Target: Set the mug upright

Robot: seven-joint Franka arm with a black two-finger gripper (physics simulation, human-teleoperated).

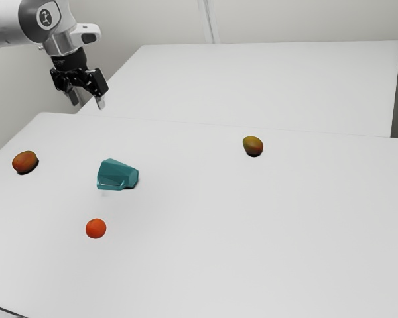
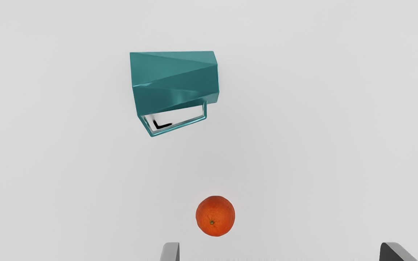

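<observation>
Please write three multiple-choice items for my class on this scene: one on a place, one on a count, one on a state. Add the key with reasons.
1. Judged left to right in the exterior view, where is the mug?
A) Left of all the fruit
B) Between the two red-green fruits
C) Right of all the fruit

2. How many pieces of fruit lie on the table?
A) One
B) Five
C) Three

3. How does the mug lie?
A) On its side
B) Upright
C) Upside down

Key:
1. B: one red-green fruit is to its left, the other to its right.
2. C: those two plus the orange.
3. A: the wrist view looks down on its side wall, with the handle beside it.
</observation>
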